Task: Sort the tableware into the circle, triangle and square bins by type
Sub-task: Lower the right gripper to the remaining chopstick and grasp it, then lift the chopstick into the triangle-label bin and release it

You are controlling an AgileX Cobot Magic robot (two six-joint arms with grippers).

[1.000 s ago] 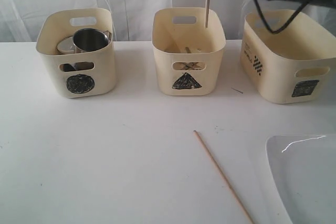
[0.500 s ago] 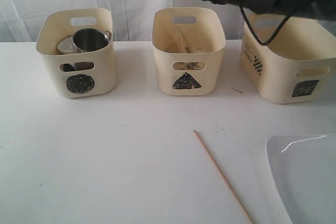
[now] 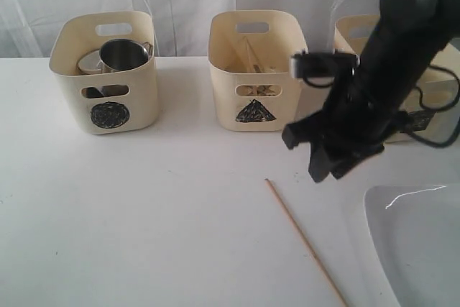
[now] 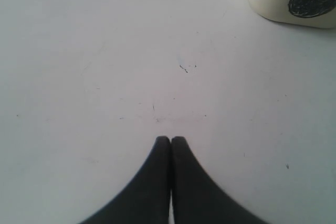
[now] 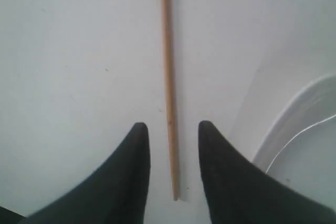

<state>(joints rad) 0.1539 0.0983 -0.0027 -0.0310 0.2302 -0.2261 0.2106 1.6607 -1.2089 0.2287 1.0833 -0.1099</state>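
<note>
One wooden chopstick (image 3: 305, 242) lies loose on the white table, running toward the front edge. My right gripper (image 3: 327, 170) hangs open well above its near end; in the right wrist view the chopstick (image 5: 168, 77) lies between the spread fingers of that gripper (image 5: 172, 125), untouched. Another chopstick (image 3: 250, 52) leans inside the triangle bin (image 3: 257, 98) with other cutlery. A steel mug (image 3: 123, 54) stands in the circle bin (image 3: 104, 84). The large white plate (image 3: 417, 249) lies at the front right. My left gripper (image 4: 170, 140) is shut and empty over bare table, near the circle bin (image 4: 273, 3).
The square bin (image 3: 352, 34) stands at the back right, mostly hidden behind my right arm. The plate's rim (image 5: 294, 114) lies close beside the right gripper. White curtains hang behind the table.
The right arm has swung from above the triangle bin down toward the table, over the loose chopstick. The chopstick it held a second ago now lies in the triangle bin.
</note>
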